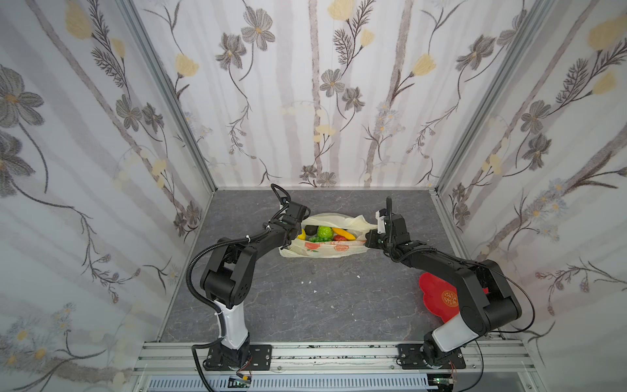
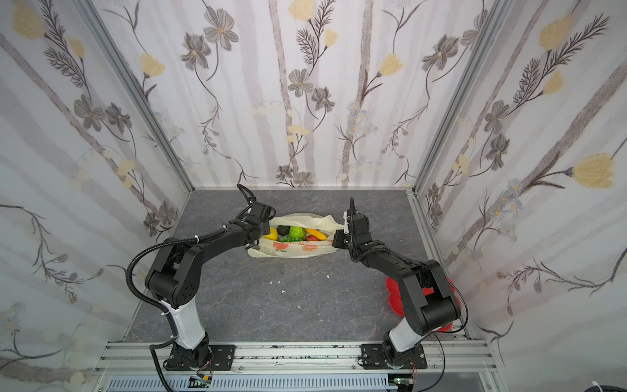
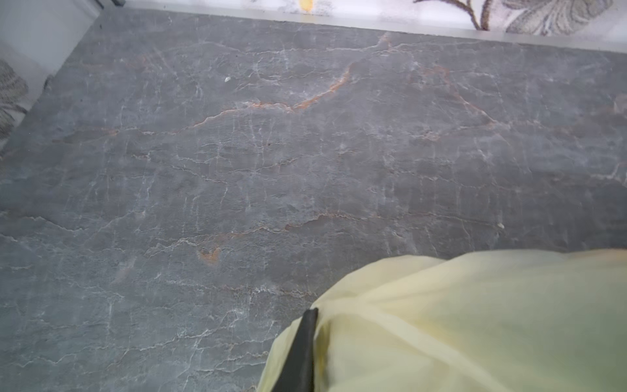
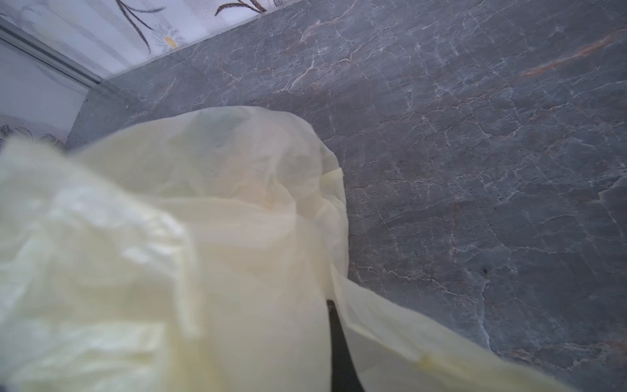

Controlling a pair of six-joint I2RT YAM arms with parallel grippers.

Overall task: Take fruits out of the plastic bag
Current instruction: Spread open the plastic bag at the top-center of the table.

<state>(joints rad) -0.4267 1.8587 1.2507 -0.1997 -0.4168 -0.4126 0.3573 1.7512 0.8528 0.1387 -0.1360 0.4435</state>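
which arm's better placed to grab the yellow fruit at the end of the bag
Left, likely: the left fingers are shut on the plastic bag right beside the yellow fruit; the right fingers pinch its far end.

We count one plastic bag [image 1: 322, 253] on the desk [image 1: 305, 322]. In both top views its mouth shows six fruits:

- one yellow lumpy fruit [image 1: 302, 234]
- one dark avocado [image 1: 309, 230]
- one green avocado [image 1: 324, 231]
- one banana [image 1: 343, 233]
- one red fruit [image 1: 339, 238]
- one grape bunch [image 1: 317, 239]

On the bag's near side we count two printed orange pictures [image 1: 311, 246]. There is one red dish [image 1: 432, 292]. We count two robot arms, the left arm [image 1: 237, 258] and the right arm [image 1: 441, 264]. We count at least five small white flecks [image 1: 315, 291] on the desk; others are too small for us to tell.
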